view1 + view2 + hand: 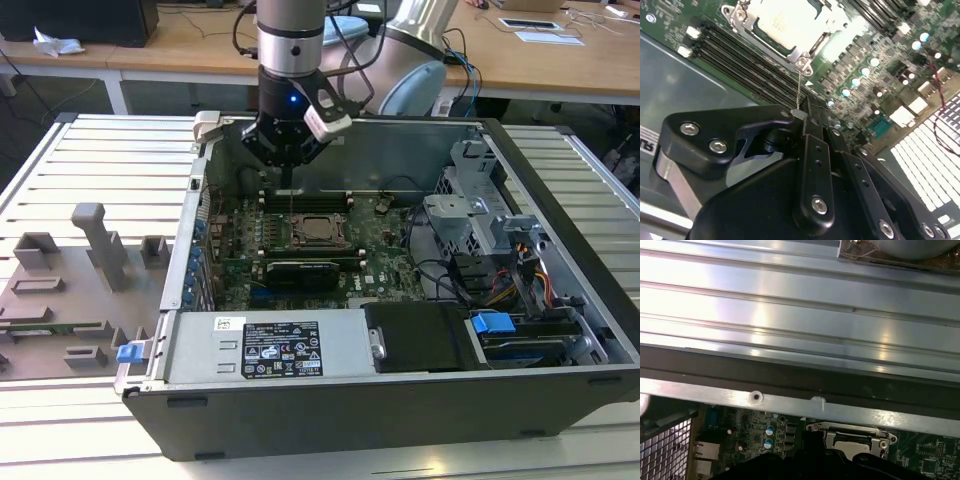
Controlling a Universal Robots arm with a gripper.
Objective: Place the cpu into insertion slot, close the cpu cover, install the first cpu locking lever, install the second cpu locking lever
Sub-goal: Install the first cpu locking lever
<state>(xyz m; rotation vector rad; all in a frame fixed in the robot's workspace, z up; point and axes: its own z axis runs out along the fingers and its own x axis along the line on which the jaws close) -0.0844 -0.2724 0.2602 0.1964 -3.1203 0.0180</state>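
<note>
1. Where the open computer case (560,330) lies on its side on the slatted tabletop (100,160), its nearest compartment holds a grey power supply box (265,347) with a label, and beside it, towards the exterior view's right, a black block and a drive bay with a blue tab (492,323).
2. Behind those, the green motherboard (385,250) lies flat on the floor of the case, with a long black card (300,272) standing across it.
3. Just past that card sits the insertion slot (318,230), and the cpu (320,229) lies in it, pale top upwards.
4. The cpu cover (807,47) is folded down flat around the chip in the second wrist view, its silvery frame bordering the pale square.
5. A thin wire lever (798,87) rises from the corner of that frame up to the hand.
6. The black hand (288,170) hangs above the far edge of the socket, over the long memory slots (747,65), its fingers (812,150) clenched together on the top of the wire lever.
7. To the exterior view's left, outside the case, grey holders (100,245) stand on the tabletop.
8. Farthest back are wooden desks (160,45).
</note>
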